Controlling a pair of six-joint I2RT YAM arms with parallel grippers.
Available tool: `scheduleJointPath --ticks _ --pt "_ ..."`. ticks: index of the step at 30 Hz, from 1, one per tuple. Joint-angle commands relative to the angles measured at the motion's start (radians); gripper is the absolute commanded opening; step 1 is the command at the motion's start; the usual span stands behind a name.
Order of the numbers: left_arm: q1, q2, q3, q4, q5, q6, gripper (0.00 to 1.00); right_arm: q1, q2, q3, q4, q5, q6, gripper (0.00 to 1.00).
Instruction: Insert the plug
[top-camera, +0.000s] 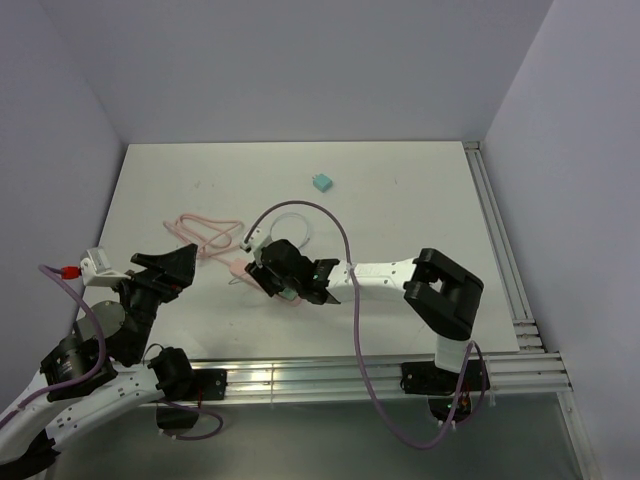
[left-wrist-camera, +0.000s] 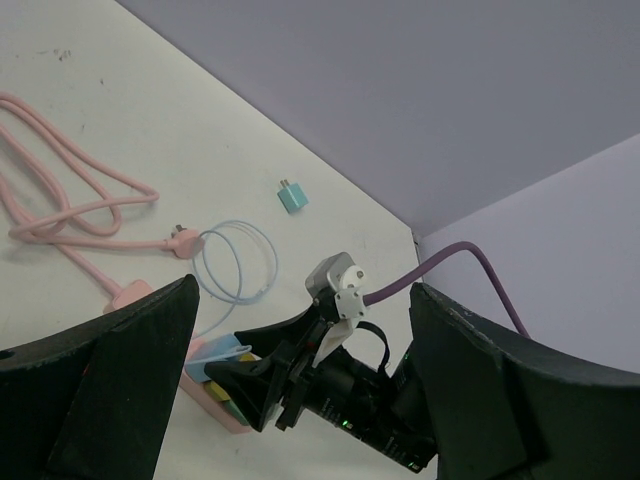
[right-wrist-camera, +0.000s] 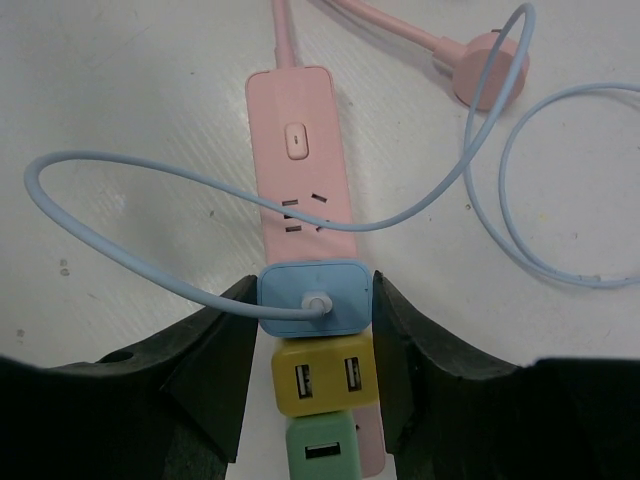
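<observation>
Two end effectors show in the top view. The left end effector hangs wide open above the white tabletop, holding nothing. The right end effector bends down over the pink power strip. A teal adapter lies well apart, farther back.

From the left wrist, spread fingers frame the right end effector.

From the right wrist, the fingers clamp the blue plug from both sides. It sits on the strip, touching a yellow adapter, with a green adapter next in line. Its pale blue cable loops across the strip.
</observation>
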Motion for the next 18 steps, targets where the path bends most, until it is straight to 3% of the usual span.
scheduleJointPath --ticks 1,10,18 --pt "0.001 0.006 0.028 0.017 0.002 0.008 0.92 0.042 0.101 -0.114 -0.240 -0.047 0.091 0.00" --pt "0.001 -0.004 0.026 0.003 -0.003 -0.002 0.92 0.064 0.213 -0.088 -0.281 -0.062 0.112 0.00" --pt "0.001 -0.012 0.022 0.015 0.000 0.006 0.92 0.091 0.189 -0.237 -0.191 -0.088 0.214 0.00"
